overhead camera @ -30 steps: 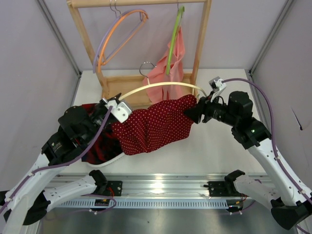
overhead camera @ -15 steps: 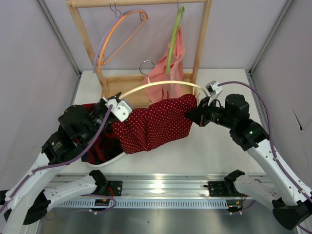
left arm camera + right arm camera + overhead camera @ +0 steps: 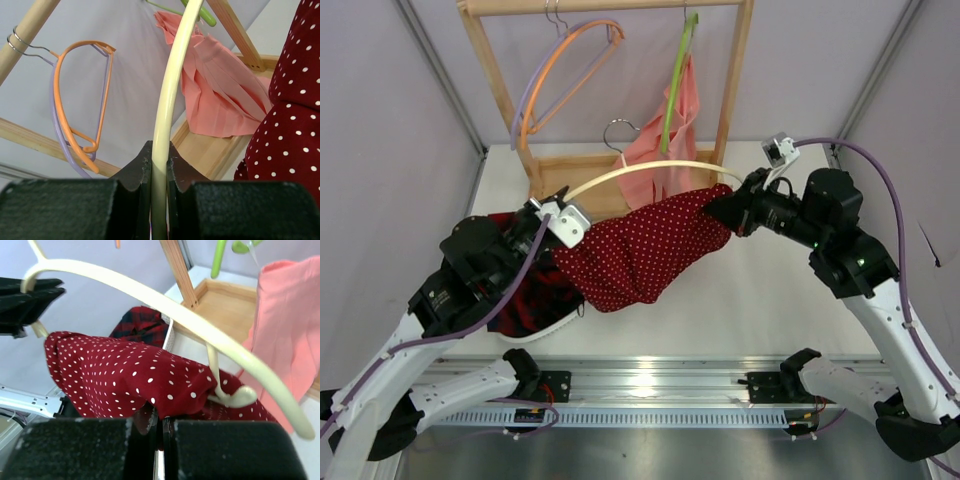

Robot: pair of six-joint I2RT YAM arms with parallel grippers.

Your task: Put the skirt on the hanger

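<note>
The cream hanger (image 3: 650, 172) arcs above the table. My left gripper (image 3: 560, 215) is shut on its left end, and in the left wrist view the pale rod (image 3: 167, 90) runs up from between the closed fingers (image 3: 137, 167). The dark-red dotted skirt (image 3: 640, 250) hangs under the hanger, its left end up near my left gripper. My right gripper (image 3: 717, 212) is shut on the skirt's right edge. In the right wrist view the cloth (image 3: 120, 377) drapes over the closed jaws (image 3: 161, 420), just below the hanger's arm (image 3: 165, 305) and its clip end (image 3: 237, 397).
A wooden rack (image 3: 500, 95) stands at the back with orange and lilac hangers (image 3: 555, 75) and a lime-green hanger (image 3: 675, 85) carrying salmon-pink cloth (image 3: 665, 150). A red-black plaid garment (image 3: 525, 300) lies in a white basket (image 3: 548, 330) under my left arm.
My right gripper shut on the skirt's right edge, then rose, lifting and stretching the skirt. The hanger's right end rose a little. The left arm held still.
</note>
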